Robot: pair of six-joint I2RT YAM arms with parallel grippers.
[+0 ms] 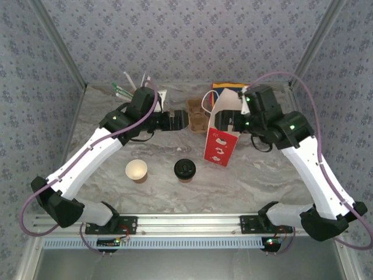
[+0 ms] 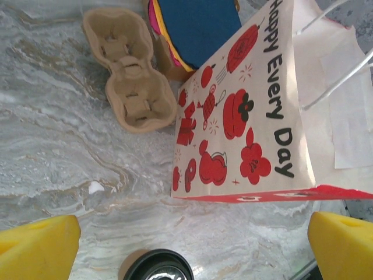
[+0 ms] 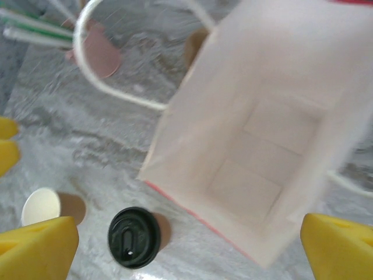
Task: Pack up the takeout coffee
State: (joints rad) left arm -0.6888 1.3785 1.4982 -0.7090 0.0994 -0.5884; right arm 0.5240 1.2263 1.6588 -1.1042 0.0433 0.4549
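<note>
The takeout coffee (image 1: 185,170), a small brown cup with a black lid, stands on the marble table in front of both grippers; its lid also shows in the left wrist view (image 2: 158,267) and the right wrist view (image 3: 134,237). A paper bag (image 1: 221,137) printed with red figures stands upright with its mouth open (image 3: 262,146). My left gripper (image 1: 182,121) hangs open just left of the bag (image 2: 245,116), nothing between its fingers (image 2: 38,245). My right gripper (image 1: 218,122) is open over the bag's top, yellow fingertips (image 3: 341,245) wide apart and empty.
A lidless paper cup (image 1: 136,171) stands left of the coffee. A brown pulp cup carrier (image 1: 197,114) lies behind the grippers, beside a stack of coloured napkins (image 2: 198,23). Straws (image 1: 131,87) stand at the back left. The bag's white handle (image 3: 105,87) loops outward.
</note>
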